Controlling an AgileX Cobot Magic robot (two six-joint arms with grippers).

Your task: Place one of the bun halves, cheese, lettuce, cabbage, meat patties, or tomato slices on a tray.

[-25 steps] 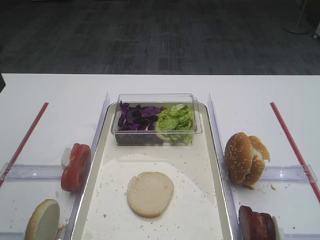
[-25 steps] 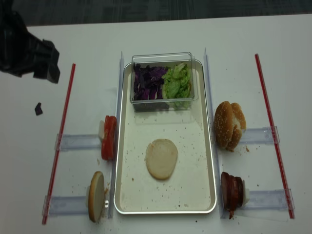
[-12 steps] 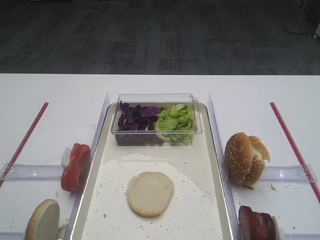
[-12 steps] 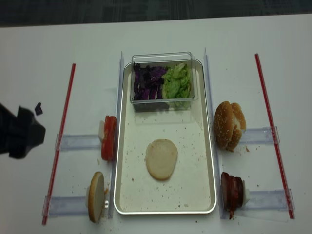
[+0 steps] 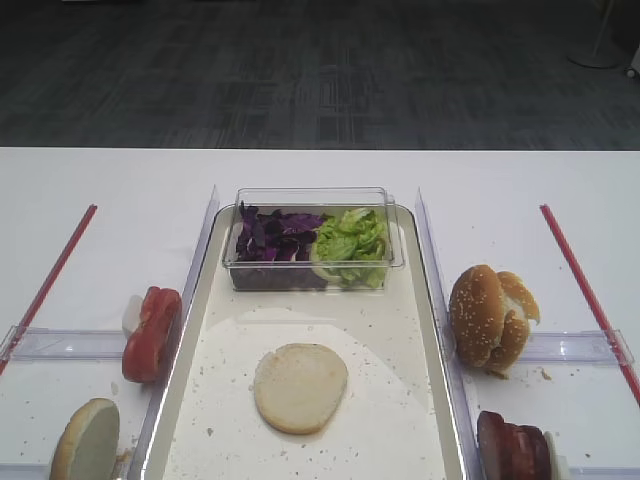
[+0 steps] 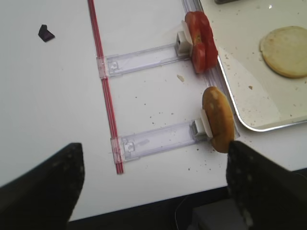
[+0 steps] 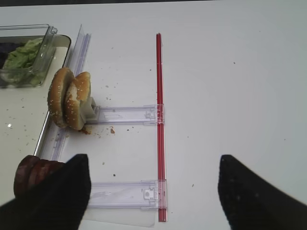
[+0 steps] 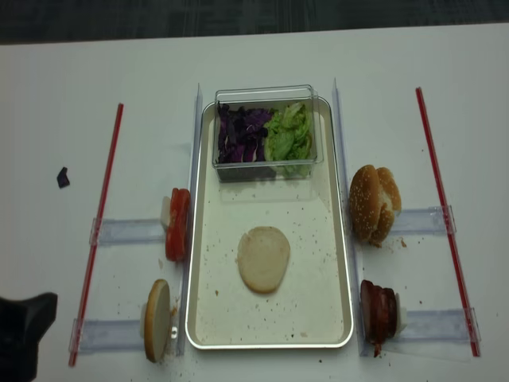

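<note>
We see the left hand spread wide and holding nothing, hovering over the desk at near left. The right hand likewise gapes empty, above the right side. One bun half lies flat in the tray, near of the lettuce and cabbage

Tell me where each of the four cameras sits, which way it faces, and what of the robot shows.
Exterior high: front, angled down at the tray; no robot visible.
Realsense: overhead, straight down; dark arm part at lower left.
Right wrist: above the table's right side, sesame buns ahead; open right gripper.
Left wrist: above the left side, tomato slices ahead; open left gripper.
Shared: the bun half shows in both exterior views and the left wrist view.
</note>
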